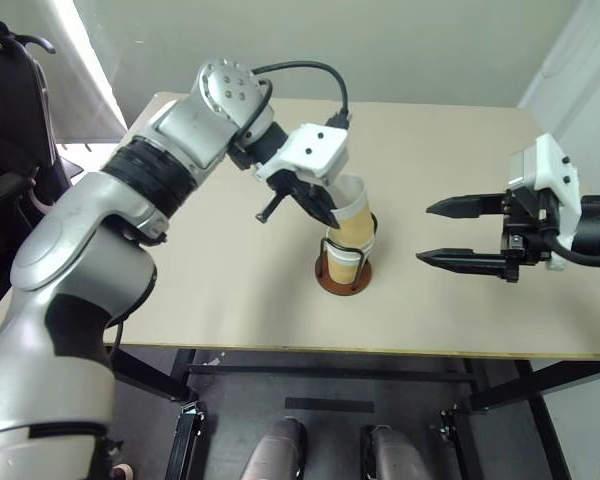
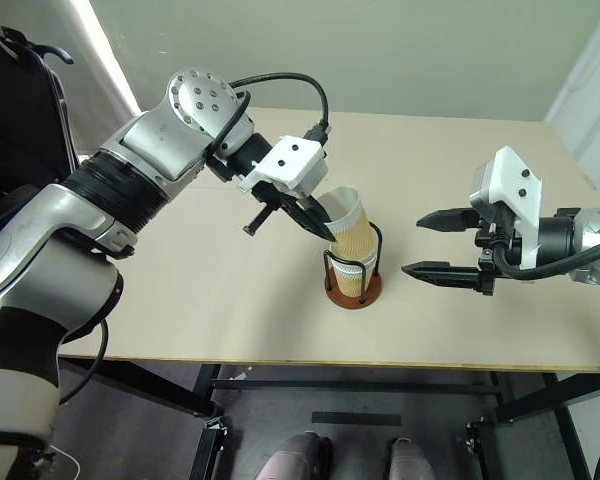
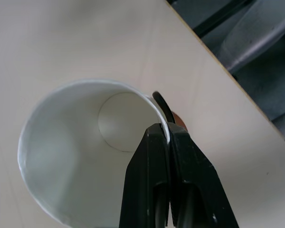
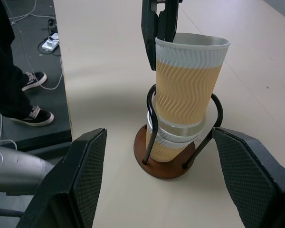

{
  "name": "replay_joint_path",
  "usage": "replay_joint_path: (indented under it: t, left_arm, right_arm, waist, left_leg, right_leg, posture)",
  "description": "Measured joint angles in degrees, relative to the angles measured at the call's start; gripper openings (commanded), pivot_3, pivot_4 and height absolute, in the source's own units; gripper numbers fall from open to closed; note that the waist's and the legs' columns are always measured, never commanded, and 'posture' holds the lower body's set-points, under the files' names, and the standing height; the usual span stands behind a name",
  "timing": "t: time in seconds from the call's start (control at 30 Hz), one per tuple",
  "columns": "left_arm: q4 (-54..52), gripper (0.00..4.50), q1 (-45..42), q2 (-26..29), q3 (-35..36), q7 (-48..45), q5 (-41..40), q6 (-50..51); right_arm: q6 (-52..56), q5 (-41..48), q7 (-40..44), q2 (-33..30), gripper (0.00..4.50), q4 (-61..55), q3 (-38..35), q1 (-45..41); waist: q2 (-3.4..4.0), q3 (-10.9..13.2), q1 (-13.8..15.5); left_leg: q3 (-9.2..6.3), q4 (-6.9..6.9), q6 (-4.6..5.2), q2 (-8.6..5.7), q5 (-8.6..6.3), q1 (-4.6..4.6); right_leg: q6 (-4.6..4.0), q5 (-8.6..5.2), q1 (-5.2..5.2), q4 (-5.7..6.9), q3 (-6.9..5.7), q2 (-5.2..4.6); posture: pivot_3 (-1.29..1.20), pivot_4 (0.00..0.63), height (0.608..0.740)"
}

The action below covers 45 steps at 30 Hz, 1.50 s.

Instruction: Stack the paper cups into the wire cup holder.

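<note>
**Top cup pinched by its rim, part-way into the holder**

At the left of the head views, the left gripper (image 2: 320, 222) reaches down and across over the beige table (image 2: 180, 290). Its two black fingers (image 3: 156, 175) are pressed together on the rim of the top paper cup (image 4: 190, 80), one inside the white wall and one outside. This cup leans slightly to one side, and its lower part sits inside the cups already nested below it.

In the middle of the table stands the wire cup holder (image 4: 152, 114), a round reddish-brown base (image 4: 166, 170) with black wire loops rising around the stack. Inside it, the lower cups (image 4: 173, 138) rest upright on the base; their white rims show just under the tan ribbed side of the top cup. How many cups sit beneath cannot be told for certain.

At the right, the right gripper (image 2: 438, 243) hangs above the table, near the holder but apart from it, pointing towards the stack. Its fingers (image 1: 462, 207) are spread wide with nothing between them.

In the right wrist view, a person's dark trouser leg and shoes (image 4: 31, 114) stand on the floor beside the table's edge.
</note>
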Motion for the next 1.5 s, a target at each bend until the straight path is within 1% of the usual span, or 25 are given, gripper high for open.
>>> replay_joint_path:
  t: [0.27,0.4,0.47,0.53,0.6,0.63,0.83,0.87,0.9,0.93,1.13,1.23,1.4,1.5]
  left_arm:
    - [2.4,0.04,0.3,-1.5,0.3,0.0,3.5,-3.3]
    - [3.4,0.04,0.4,-2.7,1.5,0.0,4.3,-3.6]
    - [4.4,0.04,0.4,-4.3,3.0,0.0,5.1,-3.5]
    - [5.5,0.42,0.4,-6.1,4.8,0.0,5.8,-3.3]
    - [5.7,0.95,0.4,-6.9,5.4,0.0,6.5,-3.2]
    - [5.8,1.36,0.4,-7.1,5.5,0.0,6.6,-3.1]
    - [5.7,3.51,0.4,-7.1,5.2,0.0,6.6,-3.2]
    - [5.7,3.93,0.4,-7.0,5.1,0.0,6.7,-3.3]
    - [5.7,4.28,0.4,-6.8,5.1,0.0,6.7,-3.5]
    - [5.7,4.47,0.4,-6.6,5.0,0.0,6.7,-3.7]
    - [6.5,4.47,0.4,-6.5,5.3,0.0,7.2,-4.2]
    - [6.8,4.47,0.5,-6.9,6.9,0.0,7.4,-4.1]
    - [7.6,4.47,0.8,-7.2,14.2,0.0,6.4,1.0]
    - [7.3,4.47,3.0,-5.0,18.6,0.0,5.4,6.0]
  right_arm:
    - [0.1,0.0,-0.1,0.0,3.58,0.0,0.0,0.0]
    - [0.2,0.0,-0.1,0.0,3.58,-0.1,0.0,0.0]
    - [0.2,0.0,-0.1,0.0,3.58,-0.1,-0.1,0.2]
    - [0.2,0.0,-0.1,0.0,3.58,-0.2,-0.2,0.6]
    - [0.2,0.0,-0.1,-0.1,3.58,-0.1,-0.2,0.8]
    - [0.2,0.0,-0.1,-0.1,3.58,-0.1,-0.3,0.9]
    - [0.2,0.0,-0.1,-0.1,3.58,-0.1,-0.3,0.9]
    - [0.2,0.0,-0.1,-0.1,3.58,-0.1,-0.3,0.9]
    - [0.2,0.0,-0.1,-0.1,3.58,-0.1,-0.3,0.9]
    - [0.2,0.0,-0.1,-0.1,3.58,-0.1,-0.3,0.9]
    - [0.2,-0.1,-0.1,-0.1,3.58,0.3,-0.3,0.7]
    - [0.2,-0.1,0.0,-0.1,3.58,0.4,-0.3,0.2]
    - [-0.3,-0.1,0.2,-0.1,3.58,0.5,-0.3,-0.1]
    - [-0.8,-0.5,1.1,-0.1,3.58,1.3,-0.2,0.0]
  waist:
    - [0.0,0.0,0.0]
    - [0.0,0.0,0.0]
    - [-0.01,0.0,0.1]
    - [-0.01,0.0,0.1]
    - [-0.01,0.0,0.1]
    - [-0.01,0.0,0.0]
    - [-0.01,0.0,0.0]
    - [-0.01,0.0,0.0]
    - [-0.01,0.0,0.0]
    - [-0.01,0.0,0.1]
    - [-0.01,0.0,0.1]
    - [-0.01,0.0,0.1]
    - [-0.01,0.0,0.0]
    - [0.01,0.0,-0.2]
  left_leg:
    - [0.05,-0.01,0.01,-0.04,0.0,0.01]
    - [0.04,-0.01,0.01,-0.03,0.0,-0.01]
    - [0.04,0.0,0.02,-0.04,0.01,-0.01]
    - [0.05,0.0,0.02,-0.06,0.01,-0.03]
    - [0.06,0.0,0.02,-0.05,0.01,-0.01]
    - [0.09,-0.02,0.02,-0.03,0.01,0.0]
    - [0.07,-0.02,0.01,-0.01,0.01,0.02]
    - [0.05,0.0,0.02,-0.01,0.01,0.0]
    - [0.07,0.0,0.02,-0.02,0.01,0.01]
    - [0.08,0.0,0.02,-0.02,0.01,0.01]
    - [0.04,0.01,0.02,-0.02,0.01,0.0]
    - [0.05,0.0,0.02,-0.02,0.01,-0.01]
    - [0.08,-0.03,0.02,-0.01,0.01,0.02]
    - [0.13,-0.05,0.01,0.0,0.01,0.07]
  right_leg:
    - [0.0,0.0,0.01,-0.01,-0.04,0.04]
    - [0.01,0.0,0.01,0.0,-0.02,0.01]
    - [0.03,0.01,0.01,-0.01,-0.03,0.0]
    - [0.04,0.02,0.01,-0.02,-0.03,0.01]
    - [0.04,0.02,0.01,-0.02,-0.01,0.0]
    - [0.03,0.02,0.0,-0.02,-0.02,0.02]
    - [0.04,0.02,0.01,0.0,-0.01,0.03]
    - [0.04,0.02,0.01,0.0,0.0,0.01]
    - [0.04,0.02,0.01,0.0,0.0,0.02]
    - [0.04,0.02,0.01,0.0,0.01,0.01]
    - [0.05,0.02,0.01,0.0,0.0,0.0]
    - [0.05,0.02,0.01,-0.02,0.0,0.0]
    - [0.05,0.01,0.0,-0.01,0.0,0.02]
    - [0.04,0.0,0.0,0.01,0.02,0.06]
  posture:
    - [0.0,0.15,0.74]
    - [0.0,0.15,0.74]
    - [0.0,0.15,0.74]
    - [0.0,0.15,0.74]
    - [0.0,0.15,0.74]
    - [0.0,0.15,0.74]
    - [0.0,0.15,0.74]
    - [0.0,0.15,0.74]
    - [0.0,0.15,0.74]
    - [0.0,0.15,0.74]
    - [0.0,0.15,0.74]
    - [0.0,0.15,0.74]
    - [0.0,0.15,0.74]
    - [0.0,0.15,0.74]
